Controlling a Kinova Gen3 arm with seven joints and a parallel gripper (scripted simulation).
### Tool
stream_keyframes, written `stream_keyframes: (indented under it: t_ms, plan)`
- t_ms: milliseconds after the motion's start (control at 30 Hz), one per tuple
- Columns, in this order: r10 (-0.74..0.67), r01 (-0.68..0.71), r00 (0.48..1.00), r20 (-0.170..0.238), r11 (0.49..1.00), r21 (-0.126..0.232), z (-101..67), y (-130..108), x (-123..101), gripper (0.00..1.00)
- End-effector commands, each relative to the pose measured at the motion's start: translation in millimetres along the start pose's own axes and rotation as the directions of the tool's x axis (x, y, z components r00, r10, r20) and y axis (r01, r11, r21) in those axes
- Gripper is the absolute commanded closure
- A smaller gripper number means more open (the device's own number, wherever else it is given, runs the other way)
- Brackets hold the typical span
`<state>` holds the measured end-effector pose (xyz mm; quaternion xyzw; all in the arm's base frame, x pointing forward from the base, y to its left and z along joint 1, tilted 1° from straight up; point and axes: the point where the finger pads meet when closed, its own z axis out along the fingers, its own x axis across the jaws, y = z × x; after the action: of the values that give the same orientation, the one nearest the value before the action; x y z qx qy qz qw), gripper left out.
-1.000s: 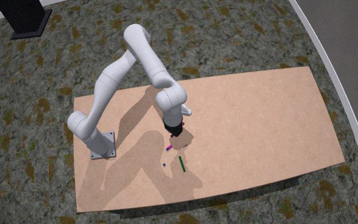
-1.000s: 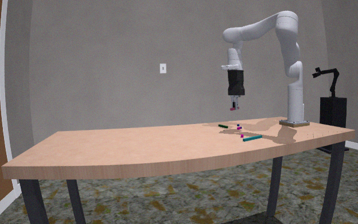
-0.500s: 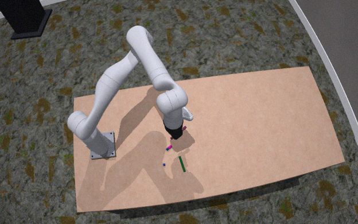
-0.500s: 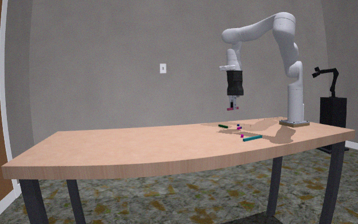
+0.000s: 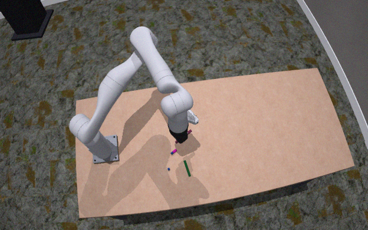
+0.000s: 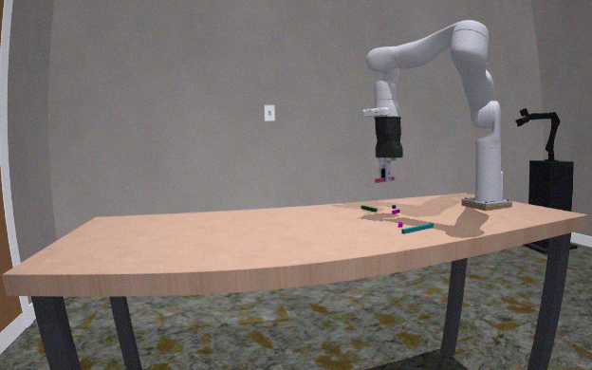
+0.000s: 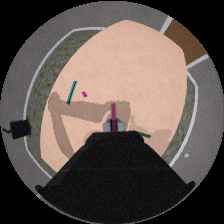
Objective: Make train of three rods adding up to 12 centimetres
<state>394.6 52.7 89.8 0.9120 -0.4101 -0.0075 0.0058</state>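
The wide, pale wooden counter [image 5: 265, 118] carries six rods, a blue and a magenta one lying end to end, so by my judgement the train has been started.

The white jointed arm [image 5: 118, 79] hangs its black end effector [image 6: 385, 177] well above the counter, right of centre in the exterior view. The fingers are nearly closed across the middle of a dark pink rod [image 6: 379, 180], which is level in the air.

On the counter:
- a long turquoise rod [image 6: 417, 229], lower right of the group in the exterior view;
- a dark green rod [image 5: 187, 168], just below centre in the top view;
- a short magenta rod [image 5: 173, 151] with a blue one at its end, up-left of the green one;
- a second magenta stub [image 6: 399, 224], beside the turquoise rod;
- a tiny blue cube-like rod [image 5: 168, 169], left of the green rod.

The held rod's hue is hard to place, probably pink rather than red. Laying it down in line with the blue and magenta pair, releasing and withdrawing all remain.
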Motion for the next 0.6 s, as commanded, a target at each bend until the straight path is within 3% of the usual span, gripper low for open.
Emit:
stream_keyframes:
  t_ms: [0,367,567]
  plan:
    - [0.0,0.0,1.0,0.0,1.0,0.001,0.4,0,0,0.76]
    - [0.0,0.0,1.0,0.0,1.0,0.001,22.8,0,0,0.76]
    - [0.0,0.0,1.0,0.0,1.0,0.001,49.3,-1,0,0.76]
